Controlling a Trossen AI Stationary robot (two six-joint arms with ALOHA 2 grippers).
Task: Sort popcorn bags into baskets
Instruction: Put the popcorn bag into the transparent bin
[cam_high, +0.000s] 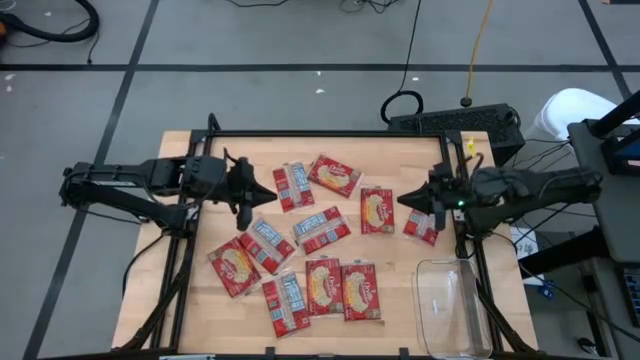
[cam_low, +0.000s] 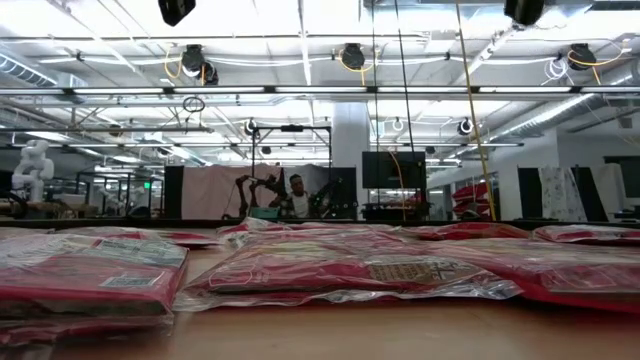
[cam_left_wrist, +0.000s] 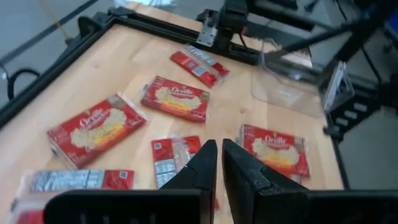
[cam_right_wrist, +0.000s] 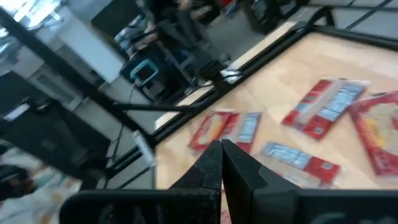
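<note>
Wooden counter (cam_high: 200, 150) inside a black frame, seen from above, with grey floor and cables around it. From the left side, the left gripper (cam_high: 262, 192) hangs above the counter with its fingers nearly pressed together and nothing between them. From the right side, the right gripper (cam_high: 405, 199) does the same, fingers clenched on nothing.

About a dozen red popcorn bags (cam_high: 323, 229) lie flat and scattered across the middle of the counter, some showing the popcorn picture, some the pale panel side, several overlapping. One bag (cam_high: 292, 186) lies just beyond the left fingers; another bag (cam_high: 377, 210) lies just beside the right fingers, and a third (cam_high: 422, 227) sits partly under the right arm. None is held. A clear plastic basket (cam_high: 452, 305), holding nothing visible, stands at the counter's near right corner, close to the right arm and well apart from the left.

Risks, as I judge them: either gripper must open its fingers before descending, or it will only push a bag. Overlapping flat bags may lift in pairs or slip out. The see-through basket is easy to misjudge and knock.
</note>
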